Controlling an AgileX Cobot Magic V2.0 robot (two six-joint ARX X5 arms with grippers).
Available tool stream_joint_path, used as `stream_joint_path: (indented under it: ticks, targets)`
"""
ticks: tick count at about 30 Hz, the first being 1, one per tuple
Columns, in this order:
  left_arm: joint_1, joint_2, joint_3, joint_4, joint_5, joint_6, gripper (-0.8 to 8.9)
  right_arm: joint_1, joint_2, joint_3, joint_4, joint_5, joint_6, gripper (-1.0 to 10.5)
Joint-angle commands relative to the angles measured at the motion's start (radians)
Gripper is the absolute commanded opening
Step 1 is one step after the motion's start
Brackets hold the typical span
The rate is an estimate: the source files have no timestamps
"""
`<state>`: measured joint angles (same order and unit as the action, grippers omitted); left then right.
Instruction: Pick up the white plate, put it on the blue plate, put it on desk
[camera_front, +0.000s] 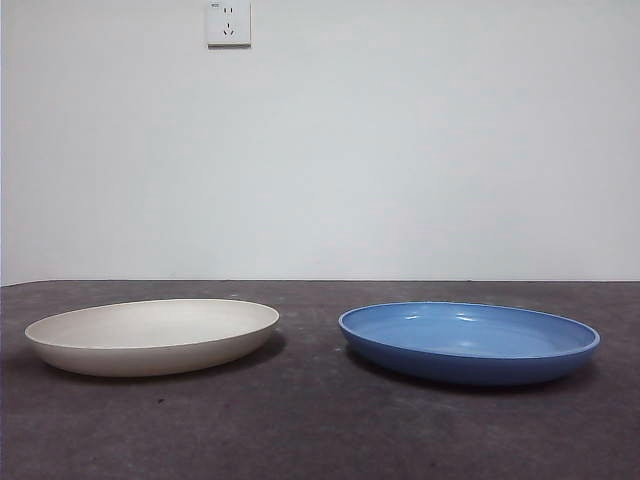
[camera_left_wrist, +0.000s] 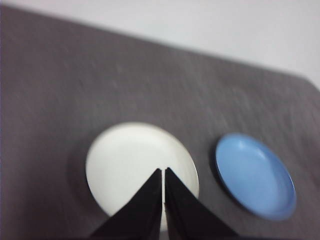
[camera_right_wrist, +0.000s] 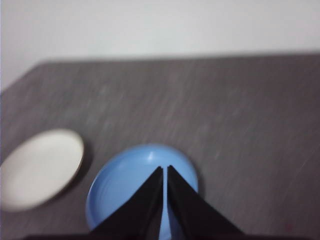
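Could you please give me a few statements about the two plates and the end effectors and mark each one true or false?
1. The white plate lies on the desk beside the blue plate, with a gap between them. True.
2. The white plate is stacked on the blue plate. False: both rest separately on the desk.
3. The left end effector hangs above the white plate with its jaws together. True.
4. The right end effector grips the blue plate's rim. False: it is above the blue plate, shut and holding nothing.
5. The blue plate holds food. False: it is empty.
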<state>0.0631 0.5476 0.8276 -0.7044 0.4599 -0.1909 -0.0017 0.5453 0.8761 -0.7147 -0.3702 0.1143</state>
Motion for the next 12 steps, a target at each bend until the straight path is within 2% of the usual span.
stream_joint_path:
  ticks: [1,5,12]
  targets:
    - [-0.003,0.051,0.050,-0.064,0.048,0.090,0.09,0.000,0.073,0.064,-0.088,-0.042,-0.078,0.1]
    - [-0.028,0.107,0.072,-0.146,0.091,0.139,0.09,0.014,0.153,0.108,-0.201,-0.057,-0.130,0.1]
    - [-0.076,0.140,0.075,-0.275,0.095,0.208,0.09,0.080,0.218,0.110,-0.325,-0.056,-0.182,0.1]
